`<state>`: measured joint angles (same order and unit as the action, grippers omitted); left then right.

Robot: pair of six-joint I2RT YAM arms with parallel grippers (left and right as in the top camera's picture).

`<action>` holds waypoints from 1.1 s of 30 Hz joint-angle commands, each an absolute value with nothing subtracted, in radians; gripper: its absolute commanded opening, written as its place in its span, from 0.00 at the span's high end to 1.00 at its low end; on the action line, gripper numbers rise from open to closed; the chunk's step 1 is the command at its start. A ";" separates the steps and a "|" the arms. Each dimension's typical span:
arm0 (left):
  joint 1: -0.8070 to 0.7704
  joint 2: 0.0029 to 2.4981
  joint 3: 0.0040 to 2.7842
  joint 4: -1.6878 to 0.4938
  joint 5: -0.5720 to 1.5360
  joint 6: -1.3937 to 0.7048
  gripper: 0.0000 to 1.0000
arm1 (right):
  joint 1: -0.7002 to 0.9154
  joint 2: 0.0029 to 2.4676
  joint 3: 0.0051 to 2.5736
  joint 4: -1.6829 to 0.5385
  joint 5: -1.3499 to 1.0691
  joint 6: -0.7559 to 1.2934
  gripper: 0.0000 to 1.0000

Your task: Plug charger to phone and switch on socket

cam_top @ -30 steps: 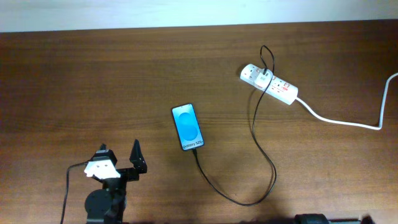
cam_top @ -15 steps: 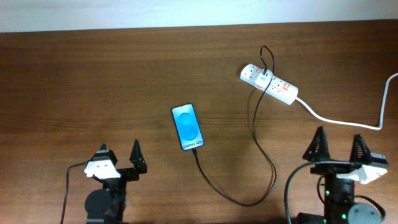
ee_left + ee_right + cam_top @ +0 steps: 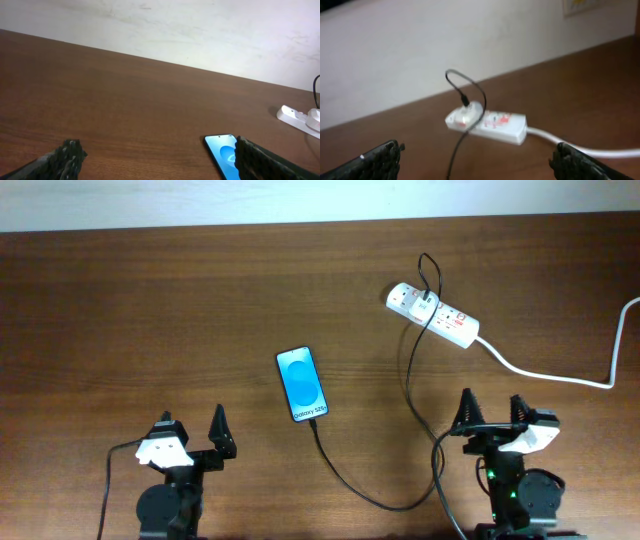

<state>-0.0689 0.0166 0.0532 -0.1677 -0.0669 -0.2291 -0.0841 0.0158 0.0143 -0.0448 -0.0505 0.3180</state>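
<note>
Blue-screened phone (image 3: 303, 384) lies in the middle, the charger (image 3: 420, 410) looping from its near end to the socket (image 3: 433, 313) far right. Left gripper (image 3: 192, 416) and right gripper (image 3: 491, 398) both gape empty at the near edge. The right one faces the socket, probably to flick it on.

This looks like a robot test room, a kind of lab. A left robot arm (image 3: 170, 502) and a right robot arm (image 3: 520, 498) stand at the edge of a big brown wooden table (image 3: 150, 310). Behind it is a plain white wall (image 3: 200, 35). A phone (image 3: 302, 384), a black cable (image 3: 408, 380) and a white power strip (image 3: 432, 313) lie on the table.
</note>
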 commanded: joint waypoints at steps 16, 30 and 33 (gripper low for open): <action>-0.063 0.010 0.048 -0.165 -0.068 -0.235 0.01 | -0.087 0.004 0.006 -0.075 -0.041 0.327 0.01; -0.062 0.005 0.009 -0.075 -0.068 -0.235 0.01 | -0.085 0.004 0.006 -0.075 -0.041 0.327 0.02; -0.062 0.005 0.009 -0.075 -0.068 -0.235 0.01 | -0.085 0.005 0.006 -0.075 -0.041 0.327 0.02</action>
